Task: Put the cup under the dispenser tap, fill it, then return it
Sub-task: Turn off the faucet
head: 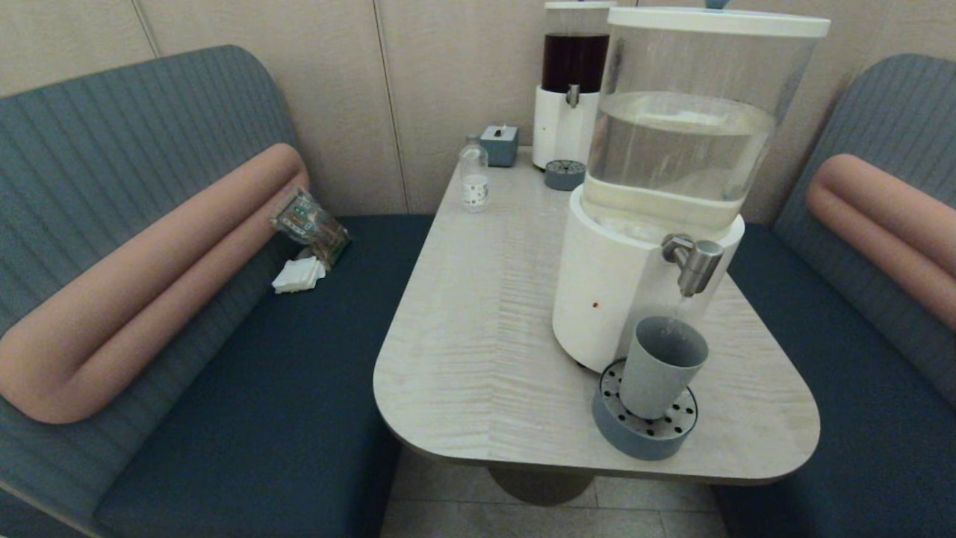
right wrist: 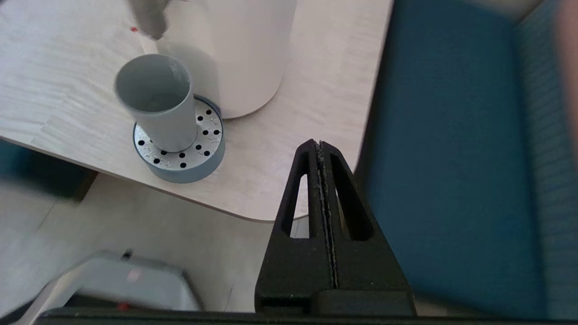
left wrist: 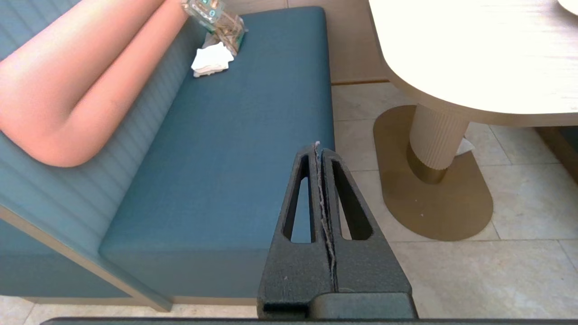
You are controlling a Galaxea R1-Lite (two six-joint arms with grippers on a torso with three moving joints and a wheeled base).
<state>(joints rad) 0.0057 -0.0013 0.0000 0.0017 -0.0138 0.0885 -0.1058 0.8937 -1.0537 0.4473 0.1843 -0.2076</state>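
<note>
Right gripper (right wrist: 319, 143) is pinched fully closed on nothing, hanging off the near right corner of the table (head: 478, 329), over the gap between the table edge and the blue bench seat (right wrist: 451, 158). It's near the cup (head: 662, 366) but clearly apart from it. Left gripper (left wrist: 318, 145) is parked low beside the other bench, fingers pressed together and empty too.

Progress-wise, I'd say the first step is done: the cup stands upright on the round perforated drip tray (head: 644, 437), right under the dispenser tap (head: 694, 261) of the big white-based dispenser (head: 612, 291). Filling looks like it's underway or about to be. In the head view there's a faint thin streak between the spout and the cup's mouth that could be water, but I can't say for sure. From the right wrist view the inside of the cup looks dark near the bottom, so maybe a little liquid, and certainly not full. Carrying it back is still left.

The cup itself is a plain matte grey-blue tumbler, tapered, no handle, sitting slightly off-centre on the tray, close to the dispenser base.
</note>
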